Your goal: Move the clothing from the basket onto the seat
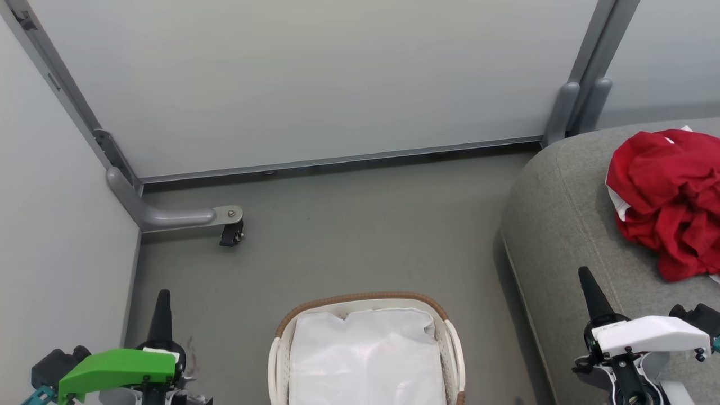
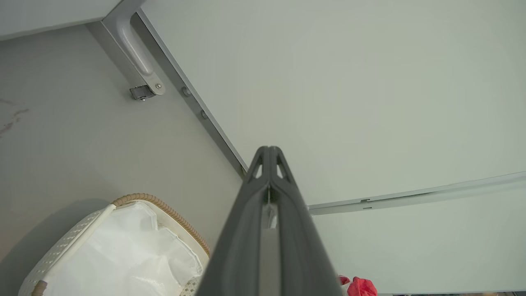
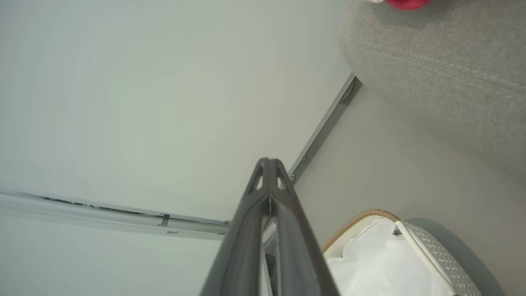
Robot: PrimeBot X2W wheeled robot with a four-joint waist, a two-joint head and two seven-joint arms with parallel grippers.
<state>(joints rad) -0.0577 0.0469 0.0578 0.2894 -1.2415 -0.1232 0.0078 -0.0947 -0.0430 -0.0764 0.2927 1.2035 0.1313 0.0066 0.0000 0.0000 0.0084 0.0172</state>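
The red clothing (image 1: 669, 197) lies crumpled on the light-grey seat (image 1: 562, 225) at the right; a scrap of it shows in the left wrist view (image 2: 361, 287) and the right wrist view (image 3: 404, 3). The white basket (image 1: 360, 301) with its brown woven rim sits on the floor at bottom centre, holding just its white cloth liner (image 1: 365, 360). My left gripper (image 1: 163, 306) stands shut at lower left, left of the basket, holding nothing (image 2: 269, 154). My right gripper (image 1: 588, 287) is shut and empty at lower right, over the seat's front edge (image 3: 269, 164).
Pale partition walls (image 1: 315, 79) close off the back and left, on grey frames with a castor foot (image 1: 230, 233) at the left corner. Grey floor (image 1: 360, 236) lies between the basket, the walls and the seat.
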